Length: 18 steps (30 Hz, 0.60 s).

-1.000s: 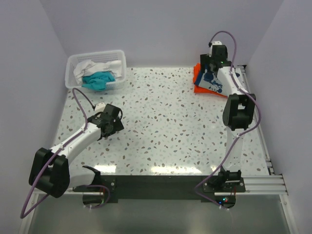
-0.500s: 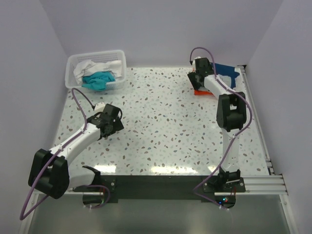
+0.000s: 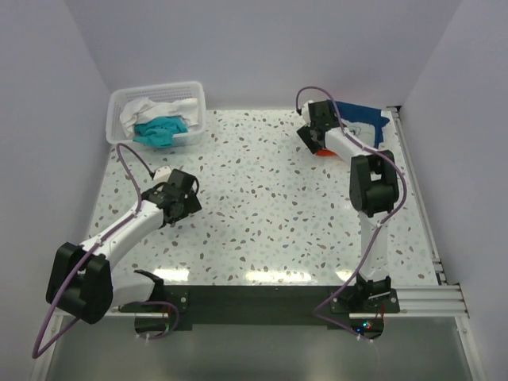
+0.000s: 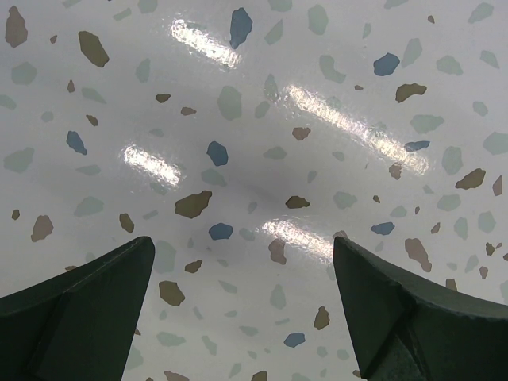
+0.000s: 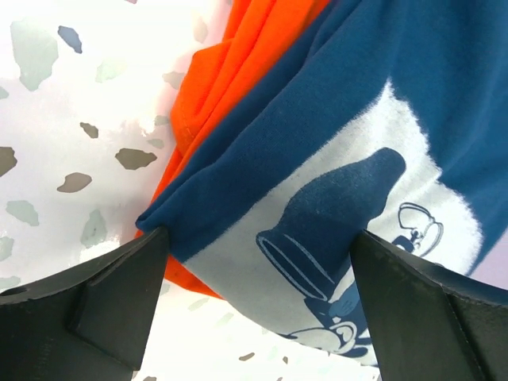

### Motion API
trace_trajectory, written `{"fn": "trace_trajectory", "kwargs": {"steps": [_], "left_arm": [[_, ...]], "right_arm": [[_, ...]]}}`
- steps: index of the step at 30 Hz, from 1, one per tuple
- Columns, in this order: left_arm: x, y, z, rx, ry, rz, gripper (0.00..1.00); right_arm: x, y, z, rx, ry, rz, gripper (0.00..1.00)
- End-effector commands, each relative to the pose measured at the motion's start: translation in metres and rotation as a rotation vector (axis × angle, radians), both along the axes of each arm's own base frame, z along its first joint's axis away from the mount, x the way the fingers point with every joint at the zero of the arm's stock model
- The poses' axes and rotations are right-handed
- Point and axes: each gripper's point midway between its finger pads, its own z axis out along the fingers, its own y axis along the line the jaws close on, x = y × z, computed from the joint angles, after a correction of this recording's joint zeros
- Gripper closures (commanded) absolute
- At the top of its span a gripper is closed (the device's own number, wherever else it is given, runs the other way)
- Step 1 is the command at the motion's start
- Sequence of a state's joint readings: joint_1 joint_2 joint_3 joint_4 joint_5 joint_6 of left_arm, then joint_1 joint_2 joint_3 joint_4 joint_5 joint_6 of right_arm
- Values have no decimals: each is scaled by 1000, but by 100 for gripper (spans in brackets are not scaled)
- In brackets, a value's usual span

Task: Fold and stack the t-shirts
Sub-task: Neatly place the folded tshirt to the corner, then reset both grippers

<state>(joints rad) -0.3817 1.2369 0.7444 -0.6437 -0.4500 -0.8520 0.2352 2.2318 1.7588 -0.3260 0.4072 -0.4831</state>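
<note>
Navy shirt laid over orange shirt to build the stack; right end effector wide above it, left end effector wide, empty over bench.

Plain lavender walls enclose a glossy speckled terrazzo table.

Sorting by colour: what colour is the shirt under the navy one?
Bright orange t-shirt, clearest in right wrist view.

navy tee w/ white print, atop orange tee, speckled table
</note>
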Motion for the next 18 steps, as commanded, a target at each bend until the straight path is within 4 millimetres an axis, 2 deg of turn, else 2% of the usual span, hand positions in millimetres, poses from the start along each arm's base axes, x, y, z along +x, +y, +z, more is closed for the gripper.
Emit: {"fn": "trace_trajectory", "kwargs": {"steps": [1, 2, 3, 5, 6, 8, 9, 11, 12, 14, 15, 16, 17, 18], "left_arm": [[13, -1, 17, -13, -65, 8, 0], [13, -2, 18, -15, -68, 7, 0], [14, -1, 19, -15, -72, 7, 0], [16, -2, 26, -22, -89, 7, 0], [16, -3, 28, -25, -93, 6, 0], [18, -4, 35, -37, -113, 4, 0], [18, -5, 37, -41, -118, 4, 0], [20, -7, 48, -58, -145, -1, 0], [20, -7, 53, -64, -161, -1, 0], [21, -8, 62, -80, -186, -4, 0], [21, -9, 68, -91, -205, -5, 0], [22, -10, 73, -98, -219, -6, 0], [23, -11, 77, -107, -229, -7, 0], [22, -11, 82, -116, -244, -9, 0]], "right_arm": [[9, -4, 69, 5, -143, -28, 1], [10, -4, 80, 13, -163, -36, 1], [16, -1, 101, 42, -211, -48, 1], [16, 0, 124, 73, -248, -61, 1], [17, 2, 150, 107, -298, -65, 1], [12, 7, 169, 135, -315, -56, 1], [7, 9, 186, 159, -346, -54, 1], [-2, 16, 203, 196, -370, -37, 1], [-14, 15, 219, 230, -405, -53, 1], [-28, 15, 231, 282, -441, -86, 1], [-47, 12, 245, 360, -485, -137, 1], [-57, 9, 247, 395, -500, -168, 1], [-72, 7, 233, 422, -478, -202, 1], [-84, 8, 231, 512, -497, -261, 1]]}}
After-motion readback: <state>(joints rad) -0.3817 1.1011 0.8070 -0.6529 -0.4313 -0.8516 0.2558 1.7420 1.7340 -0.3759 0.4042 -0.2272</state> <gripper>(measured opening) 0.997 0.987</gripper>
